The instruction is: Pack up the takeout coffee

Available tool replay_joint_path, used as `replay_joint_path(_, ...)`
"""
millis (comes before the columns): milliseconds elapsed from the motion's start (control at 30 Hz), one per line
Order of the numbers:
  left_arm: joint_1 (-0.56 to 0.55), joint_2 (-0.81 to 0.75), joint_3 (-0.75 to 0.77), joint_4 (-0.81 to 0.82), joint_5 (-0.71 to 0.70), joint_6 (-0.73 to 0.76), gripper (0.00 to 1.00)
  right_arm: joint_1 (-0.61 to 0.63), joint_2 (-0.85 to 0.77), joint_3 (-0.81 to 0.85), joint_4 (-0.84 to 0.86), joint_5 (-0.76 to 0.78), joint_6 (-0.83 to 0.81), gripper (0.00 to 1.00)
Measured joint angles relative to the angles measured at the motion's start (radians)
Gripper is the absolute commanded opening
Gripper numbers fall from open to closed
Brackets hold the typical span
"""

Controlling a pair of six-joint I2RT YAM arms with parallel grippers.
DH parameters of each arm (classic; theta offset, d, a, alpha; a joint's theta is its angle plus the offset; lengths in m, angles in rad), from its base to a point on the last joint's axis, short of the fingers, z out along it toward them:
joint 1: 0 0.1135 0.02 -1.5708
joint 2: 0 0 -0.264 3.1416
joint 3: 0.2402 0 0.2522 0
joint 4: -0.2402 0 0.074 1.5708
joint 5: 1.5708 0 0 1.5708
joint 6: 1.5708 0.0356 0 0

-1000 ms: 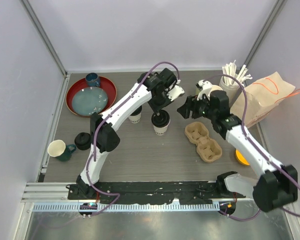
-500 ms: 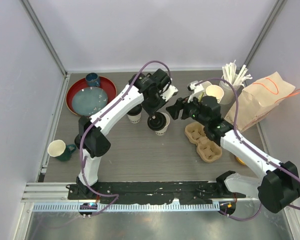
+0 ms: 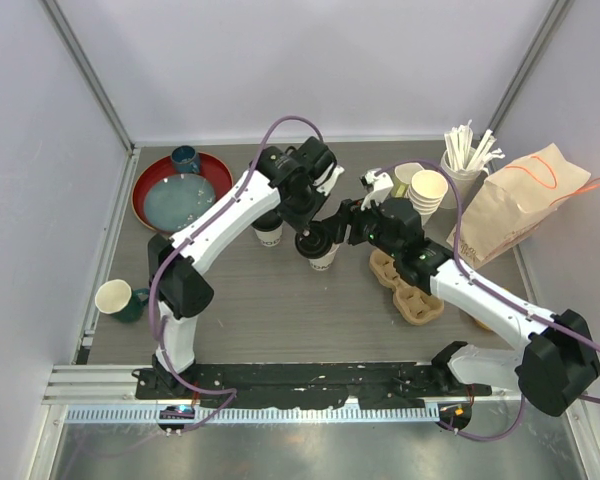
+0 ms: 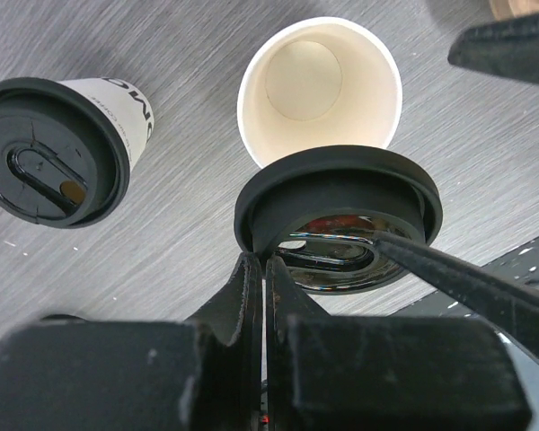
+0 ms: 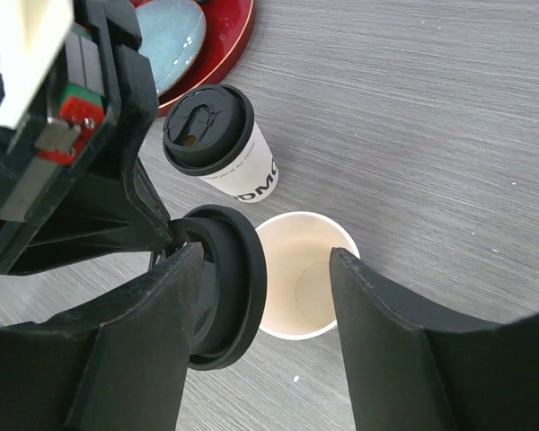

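Note:
One takeout coffee cup point(image 3: 269, 233), cream-white with a black lid, stands upright; it also shows in the left wrist view point(image 4: 58, 148) and the right wrist view point(image 5: 217, 139). Beside it stands an open cream paper cup point(image 3: 324, 259) point(image 4: 319, 85) point(image 5: 301, 287) with no lid on it. My left gripper point(image 3: 308, 236) point(image 4: 265, 269) is shut on the rim of a loose black lid point(image 4: 337, 215) point(image 5: 225, 287) and holds it tilted just beside and above the open cup's rim. My right gripper point(image 3: 346, 222) point(image 5: 268, 260) is open, its fingers just right of the loose lid.
A cardboard cup carrier point(image 3: 408, 282) lies right of the cups. A stack of bare paper cups point(image 3: 426, 190), a holder of white sticks point(image 3: 470, 150) and a brown paper bag point(image 3: 520, 200) stand at the back right. A red tray point(image 3: 145, 175) and green mug point(image 3: 120, 298) are on the left.
My right gripper has moved left from the carrier to just right of the loose lid. My left gripper, still holding the lid, has shifted slightly left at the cup.

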Motion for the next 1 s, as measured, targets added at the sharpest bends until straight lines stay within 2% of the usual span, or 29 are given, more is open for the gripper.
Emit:
replay_joint_path(433, 0.041, 0.000, -0.002, 0.039, 0.026, -0.227, 0.00, 0.044, -0.013, 0.001, -0.043, 0.133, -0.054, 0.61)
replay_joint_path(700, 0.046, 0.004, -0.087, 0.053, 0.092, -0.343, 0.00, 0.043, 0.055, 0.046, -0.106, 0.135, -0.055, 0.54)
replay_joint_path(1000, 0.048, 0.022, -0.058, 0.049, 0.115, -0.417, 0.00, 0.043, 0.079, 0.058, -0.120, 0.117, -0.052, 0.51)
